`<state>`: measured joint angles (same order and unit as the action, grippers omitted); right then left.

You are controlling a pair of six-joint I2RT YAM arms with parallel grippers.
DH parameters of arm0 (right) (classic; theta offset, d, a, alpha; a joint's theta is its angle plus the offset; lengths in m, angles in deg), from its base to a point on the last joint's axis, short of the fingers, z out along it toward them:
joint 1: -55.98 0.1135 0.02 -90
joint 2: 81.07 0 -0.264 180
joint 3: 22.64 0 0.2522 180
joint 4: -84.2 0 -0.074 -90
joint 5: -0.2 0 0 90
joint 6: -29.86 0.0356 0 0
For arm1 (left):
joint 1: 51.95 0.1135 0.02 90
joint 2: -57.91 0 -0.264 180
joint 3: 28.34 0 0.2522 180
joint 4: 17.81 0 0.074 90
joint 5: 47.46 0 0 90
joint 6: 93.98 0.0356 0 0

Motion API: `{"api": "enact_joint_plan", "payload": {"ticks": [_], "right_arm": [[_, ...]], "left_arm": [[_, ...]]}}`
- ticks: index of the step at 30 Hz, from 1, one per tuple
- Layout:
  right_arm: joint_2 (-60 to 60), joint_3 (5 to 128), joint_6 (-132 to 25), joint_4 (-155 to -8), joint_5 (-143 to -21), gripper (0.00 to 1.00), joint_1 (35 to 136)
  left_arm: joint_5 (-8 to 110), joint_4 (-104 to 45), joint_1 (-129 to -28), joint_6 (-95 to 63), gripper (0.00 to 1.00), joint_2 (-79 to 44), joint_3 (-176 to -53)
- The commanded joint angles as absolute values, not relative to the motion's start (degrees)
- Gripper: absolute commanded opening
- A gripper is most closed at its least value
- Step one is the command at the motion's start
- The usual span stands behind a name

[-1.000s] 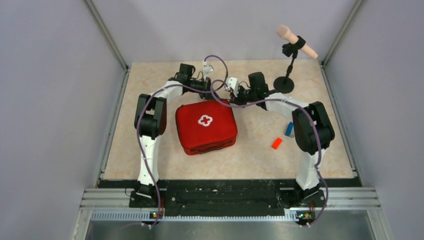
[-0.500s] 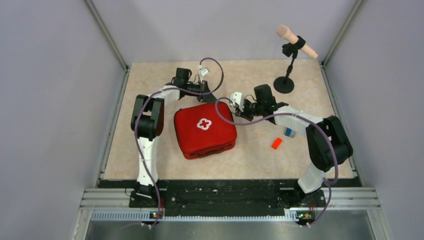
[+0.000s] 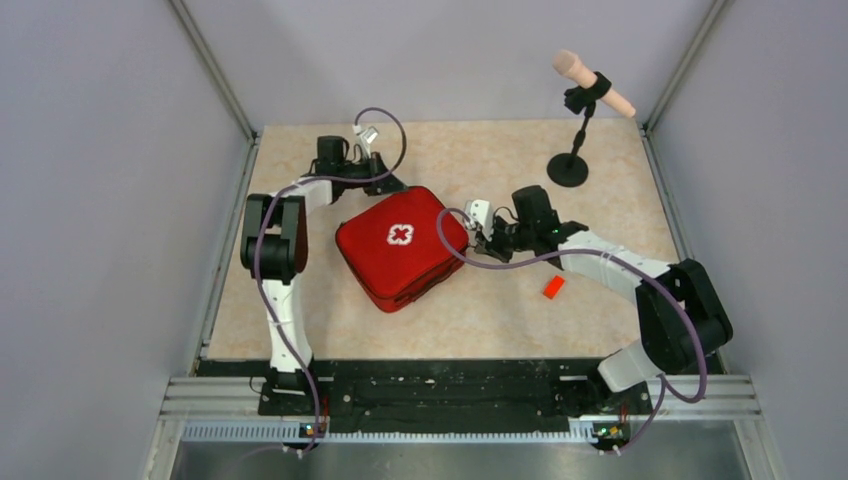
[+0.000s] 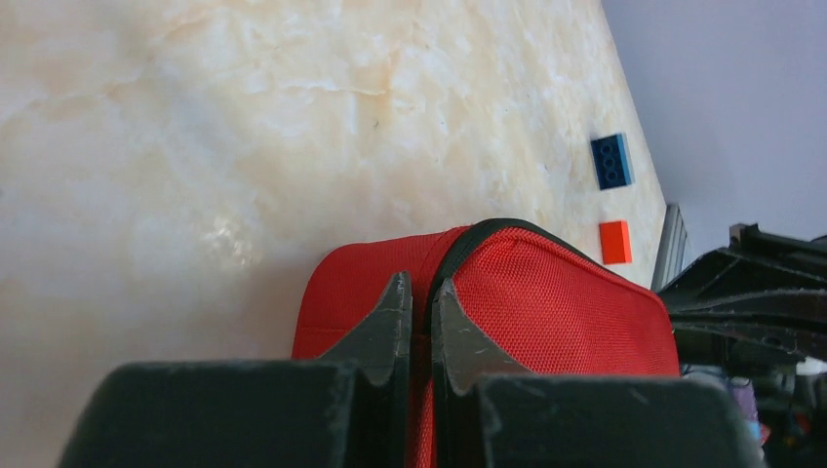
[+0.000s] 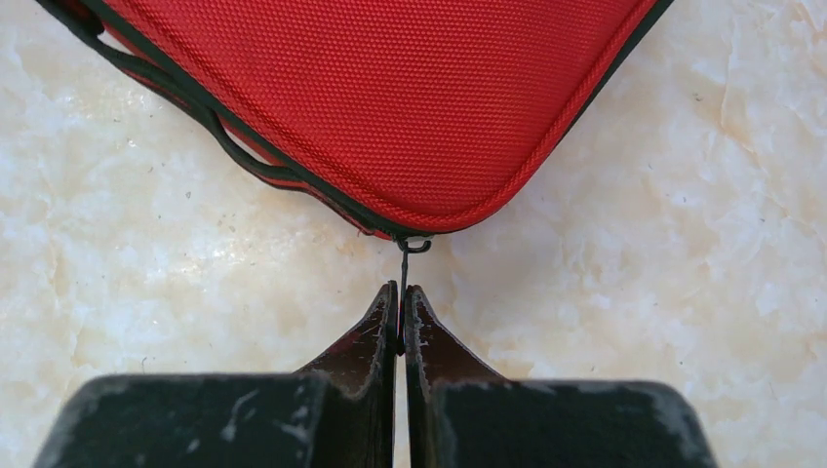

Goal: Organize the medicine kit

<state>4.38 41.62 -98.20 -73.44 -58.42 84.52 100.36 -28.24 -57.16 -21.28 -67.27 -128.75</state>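
A: How does the bench read, left to right?

B: A beige marbled tabletop sits boxed in by grey walls, with metal posts at the far corners. The left gripper is at the 11 o'clock edge of the medicine kit. Its fingers are drawn narrow and pinch the black zip seam. The kit lies shut mid-table, turned askew, with its white cross facing up.

A: And the other claw?

B: The right gripper is at the kit's 3 o'clock corner. Its fingers are pressed together on the thin zipper pull.

A: Is there room to move?

B: There is open marble at the kit's 6 and 12 o'clock. A small red block lies at its 4 o'clock. A microphone stand is at the table's 1 o'clock.

A: What is hard to make out?

B: The blue block shows only to the left wrist camera and cannot be made out from overhead. The kit's interior is hidden.
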Motion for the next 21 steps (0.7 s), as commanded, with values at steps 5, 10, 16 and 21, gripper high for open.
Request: {"api": "enact_joint_plan", "payload": {"ticks": [5,10,16,21], "right_arm": [[2.79,42.86,-91.95,-70.83,-52.27,0.00,86.58],[7.35,47.20,-86.92,-72.40,-48.54,0.00,89.57],[9.96,51.69,-92.97,-68.39,-54.08,0.00,91.27],[11.49,55.04,-96.34,-69.86,-57.24,0.00,89.51]], "left_arm": [[76.57,-11.99,-52.30,-35.26,0.00,-57.06,-112.15],[69.20,-7.05,-52.30,-41.20,0.00,-49.84,-101.58],[74.41,-13.26,-52.31,-29.87,0.45,-43.19,-101.21],[83.68,-10.95,-50.62,-18.13,0.65,-40.35,-101.37]]}}
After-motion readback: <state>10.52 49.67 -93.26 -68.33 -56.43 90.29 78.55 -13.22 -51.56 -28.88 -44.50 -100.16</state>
